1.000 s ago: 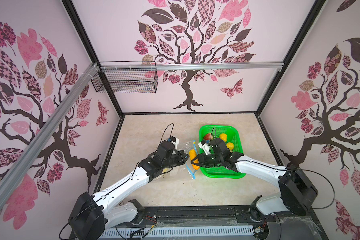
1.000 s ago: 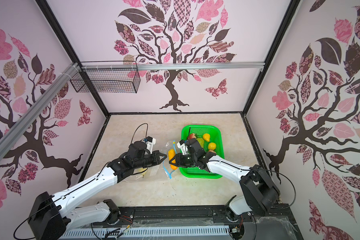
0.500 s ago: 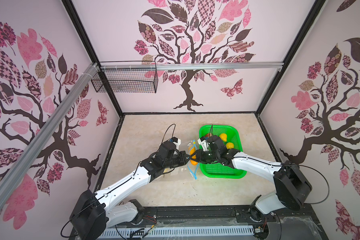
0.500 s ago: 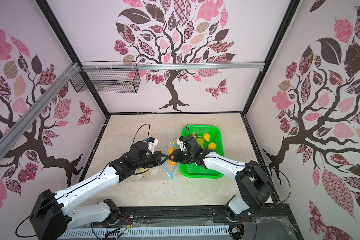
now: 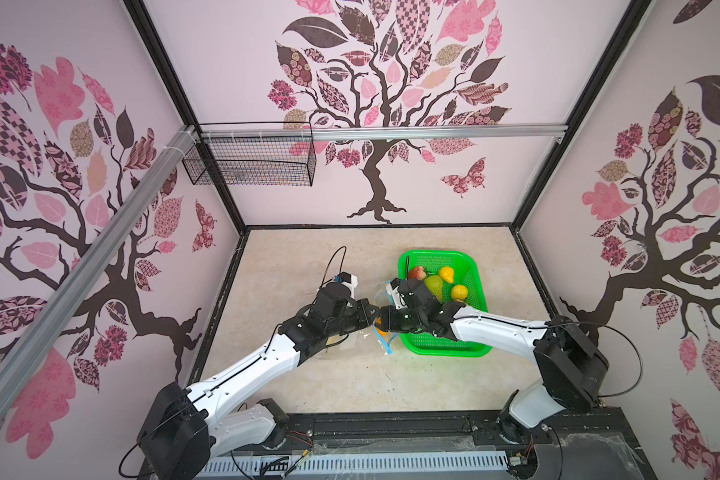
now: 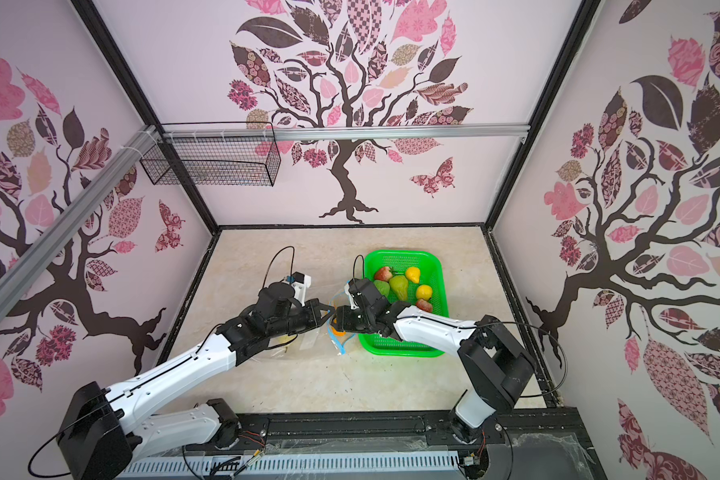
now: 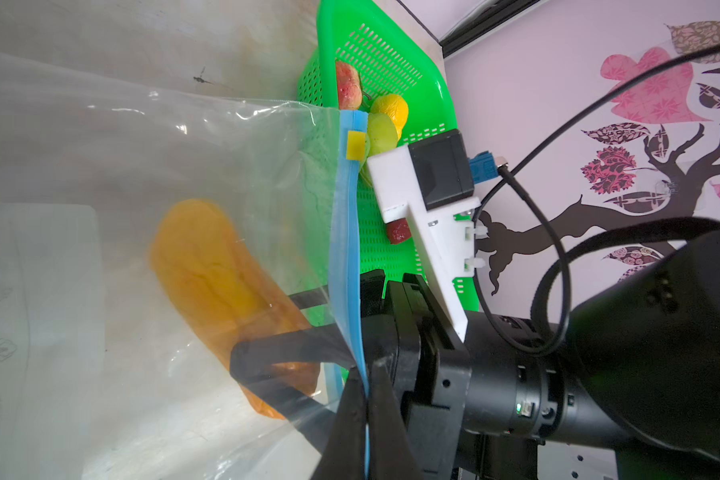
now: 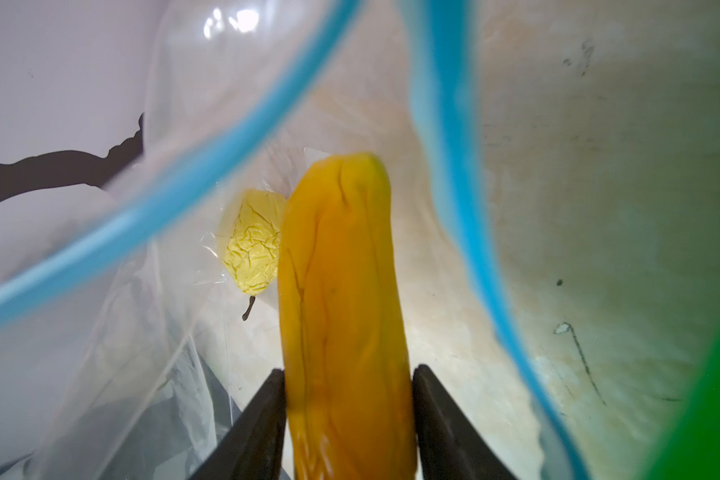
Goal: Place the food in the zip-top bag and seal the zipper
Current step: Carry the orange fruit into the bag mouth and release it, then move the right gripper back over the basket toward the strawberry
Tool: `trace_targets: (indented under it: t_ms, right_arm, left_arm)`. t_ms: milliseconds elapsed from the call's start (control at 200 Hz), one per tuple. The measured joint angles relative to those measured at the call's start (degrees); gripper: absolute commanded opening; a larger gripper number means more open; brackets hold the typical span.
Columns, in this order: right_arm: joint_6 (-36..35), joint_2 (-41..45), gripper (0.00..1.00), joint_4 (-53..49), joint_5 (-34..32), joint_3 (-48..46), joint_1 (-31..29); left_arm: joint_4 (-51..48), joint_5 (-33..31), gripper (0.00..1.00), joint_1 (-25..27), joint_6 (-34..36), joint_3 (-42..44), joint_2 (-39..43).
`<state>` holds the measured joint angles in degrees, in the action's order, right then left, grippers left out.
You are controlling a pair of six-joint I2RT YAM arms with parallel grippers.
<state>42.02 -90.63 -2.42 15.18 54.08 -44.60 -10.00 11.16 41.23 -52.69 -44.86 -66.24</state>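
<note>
L gripper (image 7: 364, 374) clamped on zipper (image 7: 346, 232); carrot (image 8: 337, 270) inside bag (image 7: 184, 145), btwn R gripper (image 8: 348, 374) fingers, can't tell if gripped.

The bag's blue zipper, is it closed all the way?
No, in the right wrist view the two blue sides of the zipper gape wide apart, with the orange carrot poking in between them.

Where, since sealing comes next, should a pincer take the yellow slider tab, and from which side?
Probably pinch the yellow slider tab across its flat faces, straddling the zipper, coming from the green basket side: it rides the strip's free end, away from the left pincer clamping the strip.
</note>
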Motion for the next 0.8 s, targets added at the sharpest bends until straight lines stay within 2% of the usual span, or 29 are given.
trace_targets:
  t_ms: [210,500,795]
  right_arm:
    - [-0.13,-0.02,0.66,0.26,-0.81,0.42,-0.31]
    - [-0.66,1.4,0.73,-0.83,-1.57,0.44,-0.42]
    - [-2.84,8.04,0.78,-6.23,-3.8,0.52,0.02]
  left_arm:
    - [-1.38,-1.03,0.0,-1.27,-0.5,0.0,0.46]
    - [-2.47,-1.31,0.0,-4.55,-1.49,0.02,1.88]
    - [-4.33,-2.14,0.0,-6.82,-1.33,0.02,3.3]
